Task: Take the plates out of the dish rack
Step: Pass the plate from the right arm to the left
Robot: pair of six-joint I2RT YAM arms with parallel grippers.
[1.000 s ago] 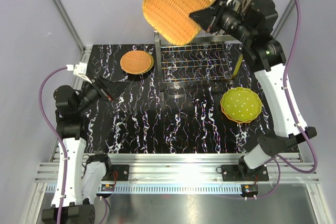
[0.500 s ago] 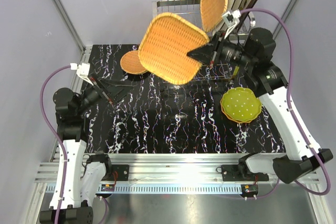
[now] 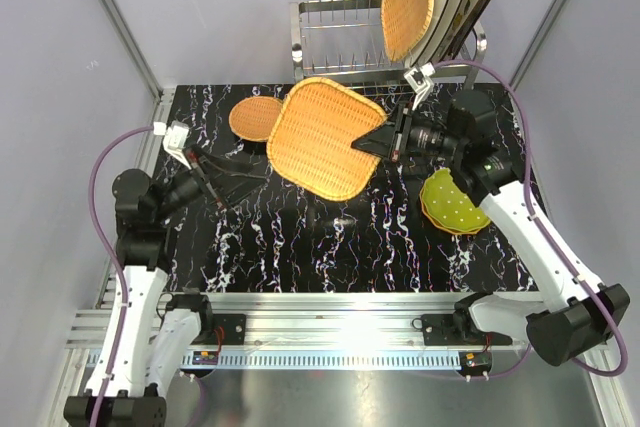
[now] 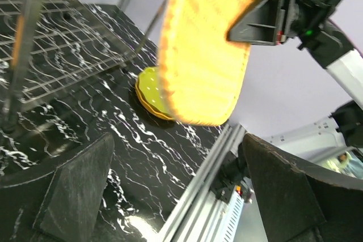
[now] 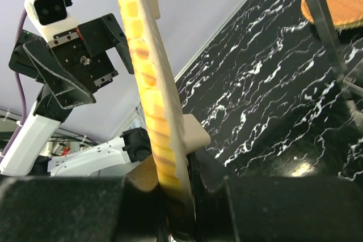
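My right gripper is shut on the rim of a squarish orange woven plate, held in the air over the table between the rack and the left arm. The wrist view shows that plate edge-on between the jaws. The steel dish rack stands at the back, with an orange woven plate and more plates behind it upright at its right end. A round orange plate lies on the table at the back left, a lime-green dotted plate at the right. My left gripper stands open, empty, left of the held plate.
The table top is black with white veins. An aluminium rail runs along its near edge. The rack's lower grid shelf shows at the left of the left wrist view. Lilac walls close in the back and sides.
My right arm has carried the squarish woven plate down from above the rack and toward the near edge, still well above the table. My left gripper has swung slightly rightward toward it.
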